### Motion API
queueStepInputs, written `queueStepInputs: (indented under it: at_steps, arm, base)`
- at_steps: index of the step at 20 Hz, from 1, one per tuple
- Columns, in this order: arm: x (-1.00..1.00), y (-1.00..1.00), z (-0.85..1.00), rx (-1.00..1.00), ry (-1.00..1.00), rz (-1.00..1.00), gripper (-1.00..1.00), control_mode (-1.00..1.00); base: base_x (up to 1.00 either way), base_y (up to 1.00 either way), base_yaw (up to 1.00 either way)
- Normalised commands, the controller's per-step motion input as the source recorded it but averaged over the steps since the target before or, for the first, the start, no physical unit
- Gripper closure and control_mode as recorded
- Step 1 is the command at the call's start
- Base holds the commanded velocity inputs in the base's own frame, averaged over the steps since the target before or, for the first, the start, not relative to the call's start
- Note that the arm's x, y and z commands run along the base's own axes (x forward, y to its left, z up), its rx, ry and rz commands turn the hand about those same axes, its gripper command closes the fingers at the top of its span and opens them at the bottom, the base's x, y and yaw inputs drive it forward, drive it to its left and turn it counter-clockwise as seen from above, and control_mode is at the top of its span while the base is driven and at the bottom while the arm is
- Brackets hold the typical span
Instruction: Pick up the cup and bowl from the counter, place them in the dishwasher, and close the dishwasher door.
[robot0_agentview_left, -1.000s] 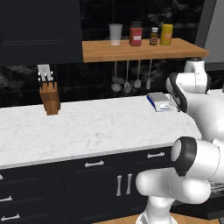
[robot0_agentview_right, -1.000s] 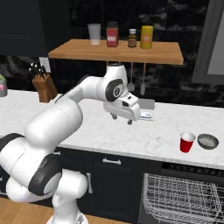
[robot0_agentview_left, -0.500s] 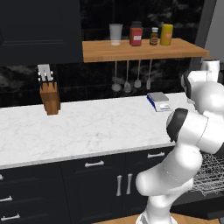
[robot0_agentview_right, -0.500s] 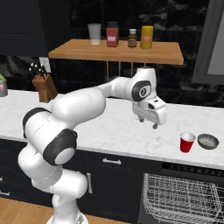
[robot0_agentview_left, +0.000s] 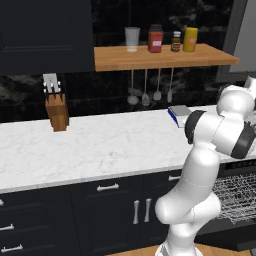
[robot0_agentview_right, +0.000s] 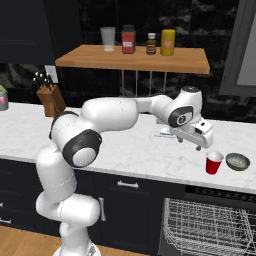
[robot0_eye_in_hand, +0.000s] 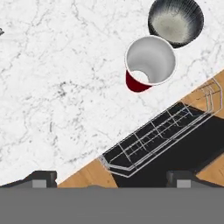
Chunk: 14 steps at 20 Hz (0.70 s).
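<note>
The jaws are spread wide and nothing is held between them. The gripper (robot0_agentview_right: 198, 143) is poised above the counter (robot0_agentview_right: 125, 150), up and to the left of the cup (robot0_agentview_right: 214, 162) in the right base view and clear of it. The cup is seen upright near the counter's front edge, red outside and white inside. The bowl (robot0_agentview_right: 237, 161) is set just beside the cup, on the side away from the gripper; in the hand view it appears dark with a pale interior. Below the cup, the dishwasher (robot0_agentview_right: 210, 227) is shown open with its wire rack (robot0_eye_in_hand: 162, 135) pulled out. The step in hand is judged to be the approach to the cup. Next, the open jaws must be centred over the cup, lowered around its wall, then closed.
</note>
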Motion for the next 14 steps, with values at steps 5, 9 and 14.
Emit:
queueStepInputs:
  at_steps: [5,9,14]
  arm:
    - [0.15,-0.44,-0.44,0.01,0.00,0.15,-1.00,-1.00]
    - [0.31,-0.29,-0.19,0.00,0.06,0.11,-1.00,-1.00]
    - [0.30,-0.16,-0.09,0.00,0.00,0.10,-1.00,-1.00]
  base:
    - [0.00,0.00,0.00]
    - [0.00,0.00,0.00]
    - [0.00,0.00,0.00]
